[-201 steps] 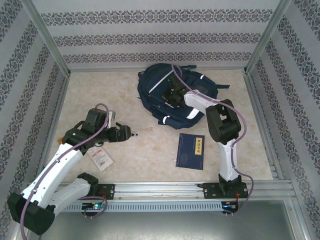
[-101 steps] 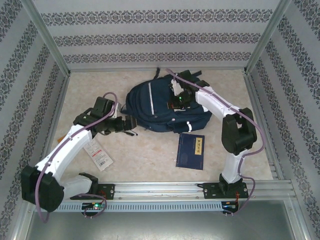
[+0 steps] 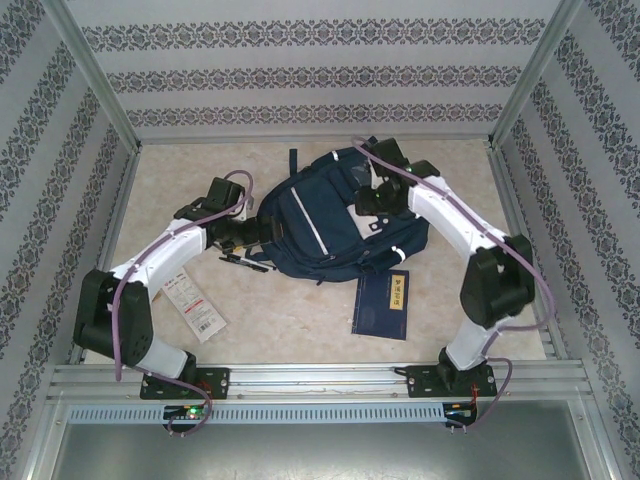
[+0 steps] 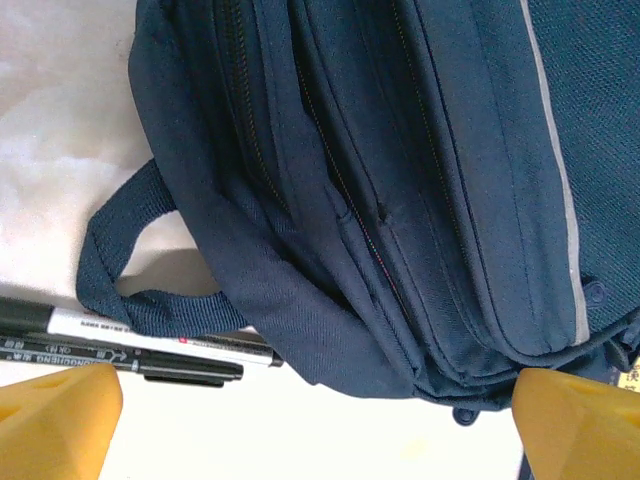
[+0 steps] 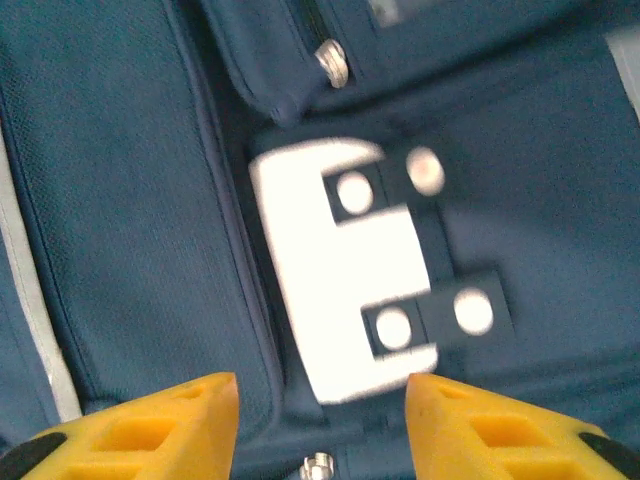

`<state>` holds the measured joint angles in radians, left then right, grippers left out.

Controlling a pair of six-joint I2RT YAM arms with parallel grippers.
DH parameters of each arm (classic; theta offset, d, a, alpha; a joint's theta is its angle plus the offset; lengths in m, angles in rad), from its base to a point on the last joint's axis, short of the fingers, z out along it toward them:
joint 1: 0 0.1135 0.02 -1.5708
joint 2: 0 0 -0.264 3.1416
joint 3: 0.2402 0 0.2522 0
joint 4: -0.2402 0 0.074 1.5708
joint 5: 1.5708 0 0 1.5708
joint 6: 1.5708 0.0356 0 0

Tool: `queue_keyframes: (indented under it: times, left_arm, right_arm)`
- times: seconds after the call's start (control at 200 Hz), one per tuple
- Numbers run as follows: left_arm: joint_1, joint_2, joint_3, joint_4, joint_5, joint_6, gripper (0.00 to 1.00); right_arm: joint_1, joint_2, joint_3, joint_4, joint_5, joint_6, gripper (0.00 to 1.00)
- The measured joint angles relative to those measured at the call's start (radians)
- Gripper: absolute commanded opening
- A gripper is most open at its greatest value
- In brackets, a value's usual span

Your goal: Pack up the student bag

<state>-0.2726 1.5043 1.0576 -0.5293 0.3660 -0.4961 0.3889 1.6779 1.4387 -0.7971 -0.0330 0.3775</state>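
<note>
The student bag (image 3: pixel 325 225) is seen laid out at the middle of the tabletop (image 3: pixel 290 330), between the two arms, white stripe turned up; the left pincer (image 3: pixel 262 230) is held at the bag's left edge, released, its yellow fingertips (image 4: pixel 55 420) spread wide on either side of the zipped seams; a carry loop (image 4: pixel 115 265) is shown resting on the tabletop there, with two marker pens (image 4: pixel 130 345) side by side against it; the right pincer (image 3: pixel 372 198) is poised over the bag's far right part, released too, its fingers (image 5: pixel 150 425) parted above a white reflective patch (image 5: pixel 340 270) set with round studs, nothing caught between them, though that view is blurred; a navy book (image 3: pixel 382 303) is noted just beside the bag's near edge; a white printed card (image 3: pixel 197 310) is spotted further left.
</note>
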Motion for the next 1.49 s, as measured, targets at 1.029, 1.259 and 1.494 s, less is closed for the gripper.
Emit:
queue_keyframes:
  times: [1.029,1.259,1.494]
  left_arm:
    - [0.013,0.486,0.362,-0.023,-0.103,0.019,0.78]
    - [0.013,0.484,0.361,-0.019,-0.015,-0.013,0.46]
    - [0.013,0.449,0.315,0.010,0.046,-0.035,0.04]
  right_arm:
    - [-0.169,-0.259,-0.636,0.490,-0.187,0.529,0.00]
    - [-0.253,-0.238,-0.483,0.484,-0.246,0.458,0.00]
    - [-0.305,-0.163,-0.356,0.485,-0.301,0.415,0.00]
